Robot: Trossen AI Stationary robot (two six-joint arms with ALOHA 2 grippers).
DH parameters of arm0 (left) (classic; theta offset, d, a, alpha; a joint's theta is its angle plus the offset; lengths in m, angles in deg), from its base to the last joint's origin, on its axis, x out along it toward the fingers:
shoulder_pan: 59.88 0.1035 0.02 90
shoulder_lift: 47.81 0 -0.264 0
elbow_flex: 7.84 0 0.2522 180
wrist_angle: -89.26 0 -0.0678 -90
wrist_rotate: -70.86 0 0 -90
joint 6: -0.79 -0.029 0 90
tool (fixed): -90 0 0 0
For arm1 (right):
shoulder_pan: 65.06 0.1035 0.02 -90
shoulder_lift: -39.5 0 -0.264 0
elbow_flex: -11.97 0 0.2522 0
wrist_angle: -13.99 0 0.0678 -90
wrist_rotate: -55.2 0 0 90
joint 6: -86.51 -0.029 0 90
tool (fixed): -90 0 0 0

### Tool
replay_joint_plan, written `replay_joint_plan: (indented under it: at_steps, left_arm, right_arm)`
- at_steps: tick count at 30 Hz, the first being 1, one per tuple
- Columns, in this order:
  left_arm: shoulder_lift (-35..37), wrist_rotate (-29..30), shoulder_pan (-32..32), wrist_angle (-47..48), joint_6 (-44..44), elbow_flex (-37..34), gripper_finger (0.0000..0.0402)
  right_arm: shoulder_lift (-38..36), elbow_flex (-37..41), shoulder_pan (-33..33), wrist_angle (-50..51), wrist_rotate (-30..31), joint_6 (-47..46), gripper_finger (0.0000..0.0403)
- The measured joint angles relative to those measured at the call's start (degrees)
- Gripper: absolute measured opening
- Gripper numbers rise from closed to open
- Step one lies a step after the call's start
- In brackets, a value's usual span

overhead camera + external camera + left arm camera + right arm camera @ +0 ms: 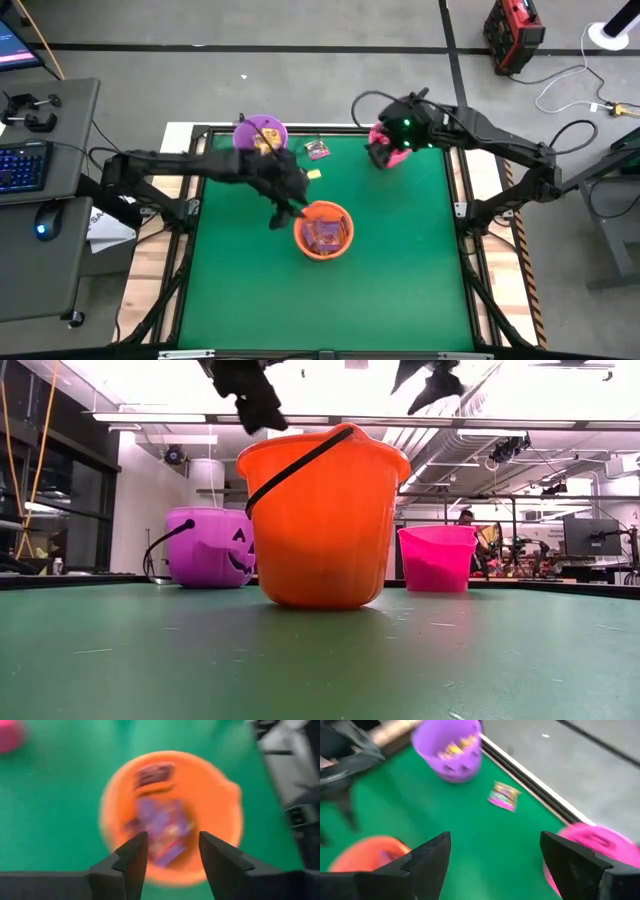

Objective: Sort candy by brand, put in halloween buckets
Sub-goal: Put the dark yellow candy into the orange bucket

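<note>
Drop-off stage of the candy sort. The left claw hangs directly above the orange bucket, its two fingers parted with nothing between them; purple-wrapped candy and a darker packet lie on the bucket floor below, so this delivery is judged complete. The left arm reaches in from the table's left edge, extended nearly level across the green table, with its wrist bent downward at the bucket's far-left rim; in the low view its claw shows as a dark shape just above the bucket's rim. The right claw is released and spread wide, empty, poised high beside the pink bucket at the table's far right; its arm enters from the right edge and folds back toward that corner. The purple bucket stands at the far edge and holds yellow packets. Still unsorted on the table are a pink-and-gold wrapped candy between the purple and pink buckets, and a small yellow piece near the left arm. The next move probably calls for one arm to descend over a loose packet, close on its crinkled wrapper, and carry it to the bucket holding matching wrappers.
</note>
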Motion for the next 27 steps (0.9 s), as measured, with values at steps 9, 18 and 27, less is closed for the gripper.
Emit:
replay_joint_plan:
  at_steps: [9, 18, 27]
  left_arm:
    - [13.66, 9.03, 11.99, 6.04, 3.56, 3.57, 0.0182]
    - [23.69, 15.69, 16.72, 4.09, 9.06, 3.52, 0.0182]
    - [23.86, 15.85, 16.67, 4.05, 9.26, 3.52, 0.0182]
  right_arm:
    - [13.48, -0.01, -6.63, -24.97, -13.70, -2.03, 0.0300]
    - [28.95, -0.01, -11.40, -30.70, -14.21, -9.40, 0.0300]
    - [37.65, -0.01, -14.85, -28.42, -17.63, -16.17, 0.0300]
